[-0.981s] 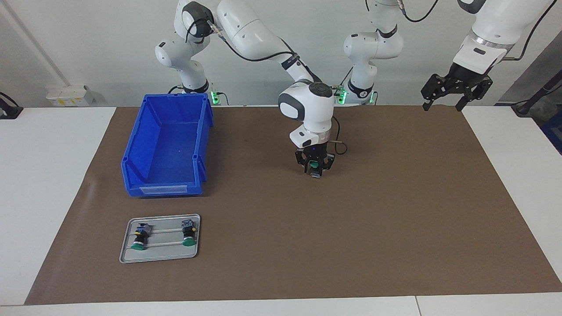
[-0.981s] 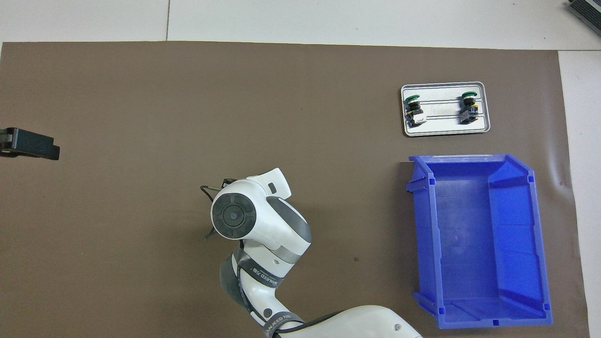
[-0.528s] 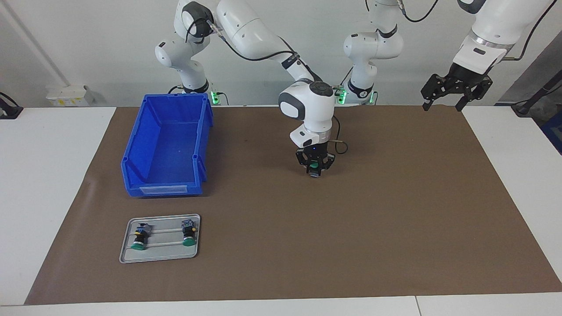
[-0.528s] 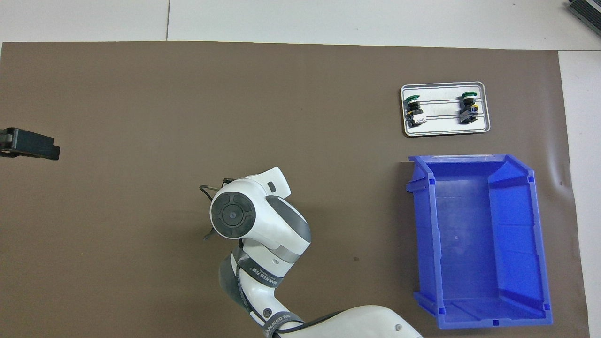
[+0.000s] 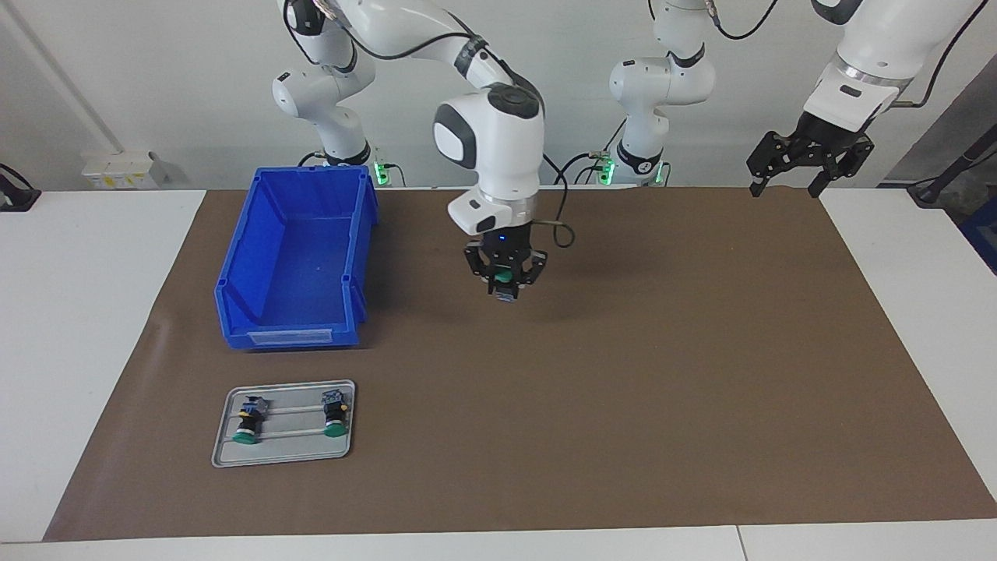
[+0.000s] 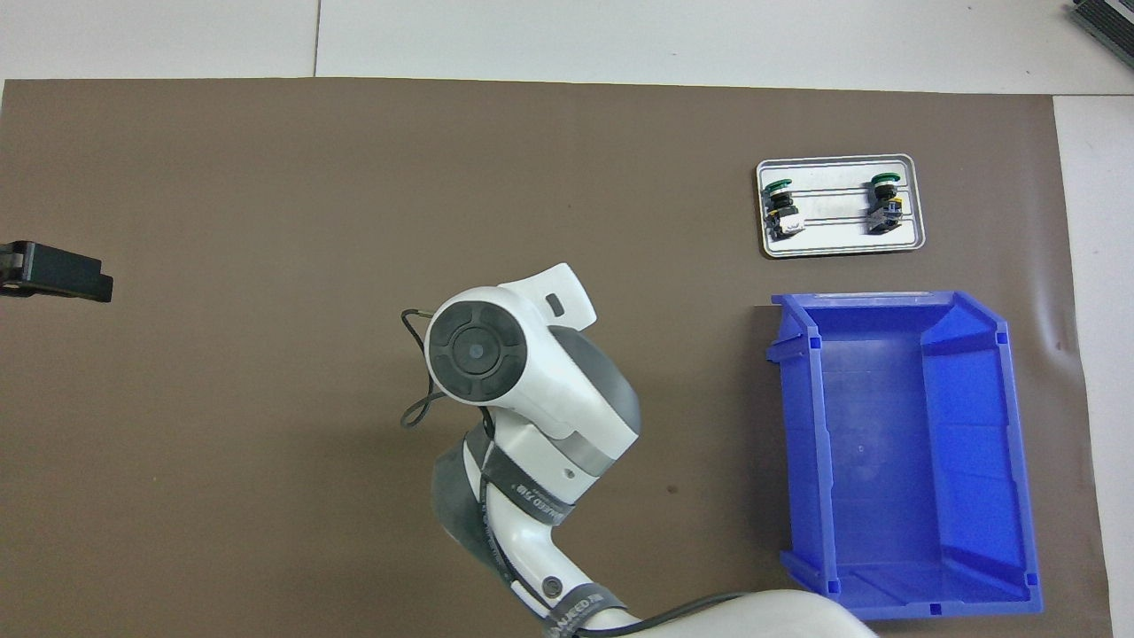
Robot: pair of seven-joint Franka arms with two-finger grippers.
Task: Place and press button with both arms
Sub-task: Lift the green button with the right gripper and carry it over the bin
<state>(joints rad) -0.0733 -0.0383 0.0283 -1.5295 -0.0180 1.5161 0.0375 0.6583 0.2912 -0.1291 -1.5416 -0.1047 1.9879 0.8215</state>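
Note:
My right gripper hangs over the brown mat, a little toward the blue bin from the mat's middle. It is shut on a button, green cap up between the fingers and grey block below, clear of the mat. In the overhead view the right arm's white wrist hides both the gripper and the button. My left gripper waits open and empty, high over the mat's side at the left arm's end. Only its black tip shows from above.
A blue bin stands empty at the right arm's end. Farther from the robots than the bin, a small metal tray holds two more green-capped buttons lying on their sides.
The right gripper has closed on the button, lifted it off the mat and moved toward the blue bin. The left arm has not moved.

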